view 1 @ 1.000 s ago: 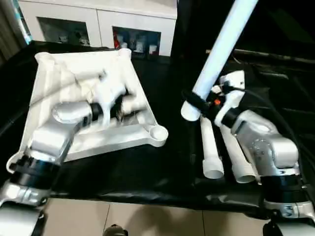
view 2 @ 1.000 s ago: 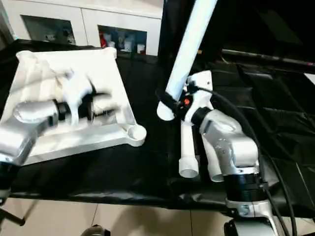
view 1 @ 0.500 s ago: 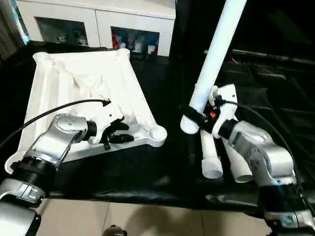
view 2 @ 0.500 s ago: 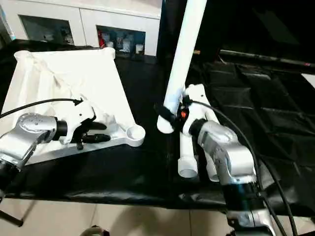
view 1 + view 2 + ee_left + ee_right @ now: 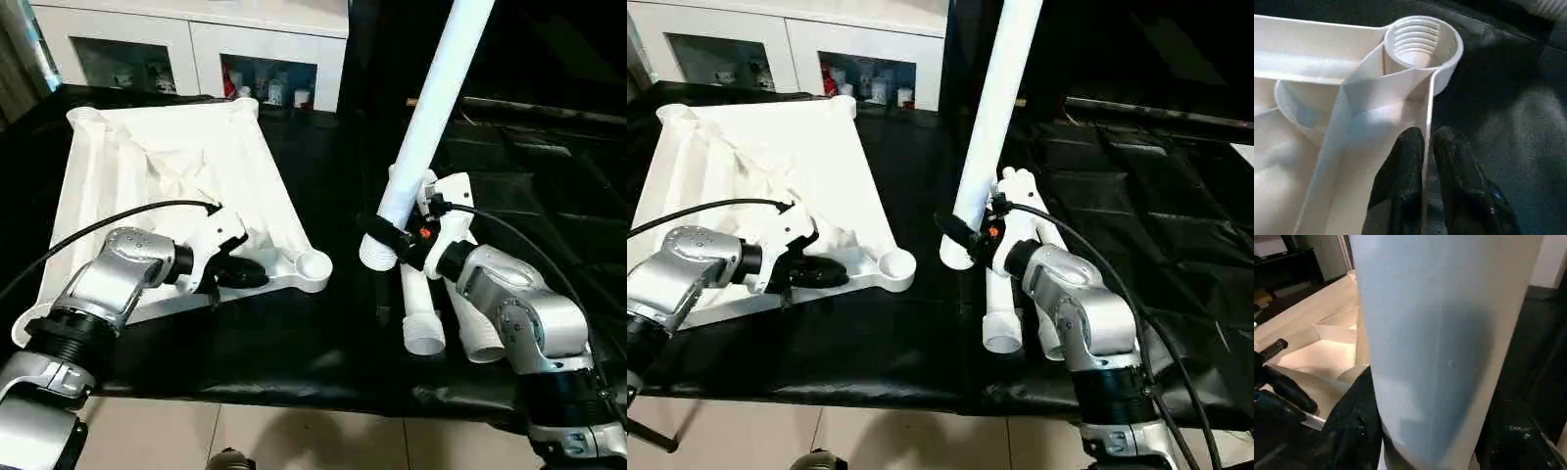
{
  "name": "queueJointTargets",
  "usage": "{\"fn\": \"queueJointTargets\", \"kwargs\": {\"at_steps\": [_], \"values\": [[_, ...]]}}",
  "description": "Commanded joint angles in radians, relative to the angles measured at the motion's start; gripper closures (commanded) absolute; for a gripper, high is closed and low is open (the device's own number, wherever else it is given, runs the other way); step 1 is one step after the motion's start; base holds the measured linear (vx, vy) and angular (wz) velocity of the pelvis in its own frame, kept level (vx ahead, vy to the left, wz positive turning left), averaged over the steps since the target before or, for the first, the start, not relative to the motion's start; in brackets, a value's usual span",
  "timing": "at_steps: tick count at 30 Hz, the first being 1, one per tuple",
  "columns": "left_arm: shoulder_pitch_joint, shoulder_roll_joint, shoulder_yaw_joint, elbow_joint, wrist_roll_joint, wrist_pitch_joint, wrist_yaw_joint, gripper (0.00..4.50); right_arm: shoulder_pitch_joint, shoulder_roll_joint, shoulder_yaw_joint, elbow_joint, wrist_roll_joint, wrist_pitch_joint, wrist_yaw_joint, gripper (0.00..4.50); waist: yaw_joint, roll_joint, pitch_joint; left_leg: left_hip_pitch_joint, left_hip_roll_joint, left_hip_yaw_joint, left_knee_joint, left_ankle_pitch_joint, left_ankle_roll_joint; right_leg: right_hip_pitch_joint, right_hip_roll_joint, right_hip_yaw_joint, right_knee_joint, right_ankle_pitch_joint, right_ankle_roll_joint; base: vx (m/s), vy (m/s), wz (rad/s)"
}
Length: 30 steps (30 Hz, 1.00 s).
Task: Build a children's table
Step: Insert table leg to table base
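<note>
The white tabletop lies underside up on the left, its ribs showing and a round threaded corner socket at the near right corner. My left gripper is shut on the tabletop's near rim just beside that socket; one black finger stands on each side of the thin wall. My right gripper is shut on a long white leg, held steeply upright, its lower end just right of the socket. In the right wrist view this leg sits between the black fingers. Two more legs lie beneath my right arm.
Everything rests on a black-draped work table whose front edge runs along the bottom, with pale floor below. A white cabinet with glass doors stands behind the table.
My left gripper has come back from over the tabletop's ribs to its near rim and closed on the wall. The right arm and its leg have barely shifted.
</note>
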Motion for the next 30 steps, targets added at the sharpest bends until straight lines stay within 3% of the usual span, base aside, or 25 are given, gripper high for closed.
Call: {"fn": "queueJointTargets", "kwargs": {"at_steps": [1, 5, 15, 25, 26, 29, 30], "values": [[-0.017, -0.014, -0.006, 0.024, 0.022, -0.012, 0.008, 4.11, 0.006, -0.022, -0.01, -0.028, 0.002, 0.011, 0.006, 2.57, -0.002, 0.03, -0.074, 0.031, 0.023, -0.008, -0.07, -0.192, -0.072, 0.041, -0.074, 0.042, -0.066, 0.025, -0.212, 0.0, 0.0, 0.0], [-0.024, -0.007, -0.037, 0.066, 0.079, -0.063, 0.025, 4.12, 0.012, -0.025, -0.006, -0.035, 0.0, 0.01, 0.008, 2.57, -0.001, 0.03, -0.075, 0.029, 0.022, -0.009, -0.07, -0.184, -0.067, 0.042, -0.074, 0.043, -0.068, 0.029, -0.202, 0.0, 0.0, 0.0], [-0.04, -0.03, -0.033, 0.121, 0.124, -0.118, 0.051, 4.12, 0.01, -0.036, -0.009, -0.045, 0.007, 0.015, 0.014, 2.57, -0.002, 0.032, -0.074, 0.032, 0.025, -0.009, -0.071, -0.207, -0.067, 0.04, -0.077, 0.043, -0.071, -0.009, -0.211, 0.0, 0.0, 0.0], [-0.035, -0.048, 0.012, 0.123, 0.089, -0.144, 0.023, 4.12, 0.008, -0.043, -0.005, -0.044, 0.014, 0.024, 0.034, 2.57, -0.001, 0.028, -0.074, 0.03, 0.025, -0.008, -0.07, -0.191, -0.056, 0.039, -0.078, 0.043, -0.07, 0.004, -0.216, 0.0, 0.0, 0.0], [-0.032, -0.049, 0.015, 0.115, 0.084, -0.15, 0.019, 4.12, 0.007, -0.047, -0.004, -0.043, 0.014, 0.024, 0.038, 2.57, -0.001, 0.022, -0.074, 0.029, 0.025, -0.007, -0.07, -0.189, -0.054, 0.04, -0.078, 0.043, -0.07, 0.003, -0.216, 0.0, 0.0, 0.0], [-0.028, -0.049, 0.019, 0.109, 0.084, -0.154, 0.018, 4.12, 0.007, -0.051, -0.003, -0.041, 0.015, 0.026, 0.045, 2.57, 0.0, 0.025, -0.073, 0.029, 0.026, -0.007, -0.071, -0.188, -0.051, 0.039, -0.079, 0.044, -0.071, -0.006, -0.212, 0.0, 0.0, 0.0], [-0.027, -0.052, 0.025, 0.108, 0.074, -0.125, 0.01, 3.95, 0.008, -0.051, -0.001, -0.04, 0.014, 0.026, 0.048, 2.57, 0.0, 0.023, -0.073, 0.03, 0.025, -0.007, -0.07, -0.187, -0.05, 0.039, -0.079, 0.044, -0.071, -0.009, -0.211, 0.0, 0.0, 0.0]]}}
